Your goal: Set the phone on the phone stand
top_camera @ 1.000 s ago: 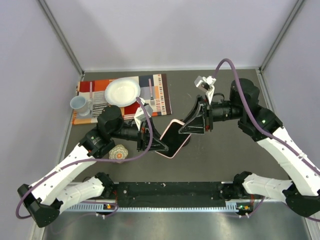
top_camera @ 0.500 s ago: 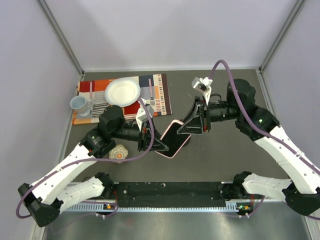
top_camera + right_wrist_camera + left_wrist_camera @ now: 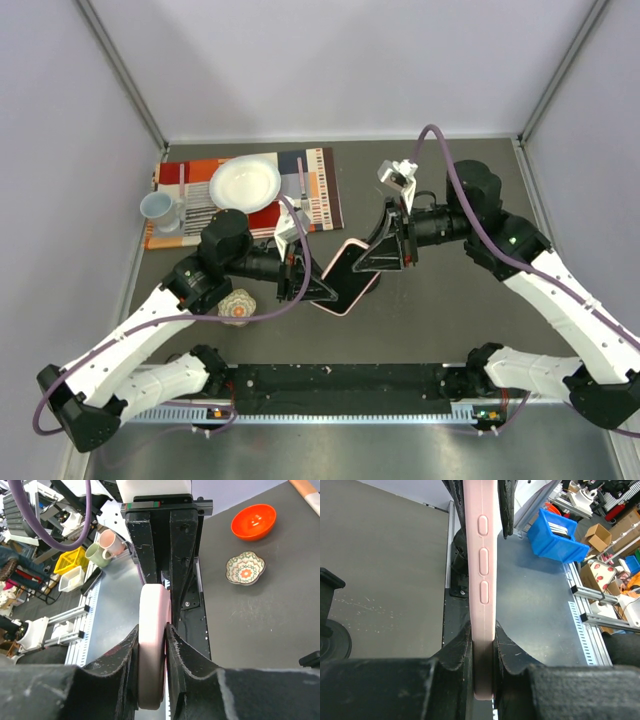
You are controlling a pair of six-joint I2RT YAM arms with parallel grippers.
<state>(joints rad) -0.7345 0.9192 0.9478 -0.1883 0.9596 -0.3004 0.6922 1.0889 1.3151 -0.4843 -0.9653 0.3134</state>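
The phone (image 3: 346,272), black screen with a pale pink case, is held off the table at mid-table, in my left gripper. My left gripper (image 3: 320,291) is shut on its lower left end; in the left wrist view the pink edge (image 3: 483,580) runs up from my jaws (image 3: 483,635). My right gripper (image 3: 374,262) is closing on its upper right end, and the right wrist view shows the rounded pink edge (image 3: 153,605) between its fingers. The phone stand (image 3: 329,625), black with a round base, shows at the left edge of the left wrist view; it is hidden in the top view.
A striped placemat (image 3: 325,200) at the back left carries a white plate (image 3: 245,183) and a fork (image 3: 302,180). A pale cup (image 3: 160,210) stands beside it. A small patterned dish (image 3: 238,306) lies under my left arm. An orange bowl (image 3: 253,521) shows in the right wrist view.
My right arm has shifted a little to the left toward the phone's end. The phone stays held in my left gripper in about the same place.
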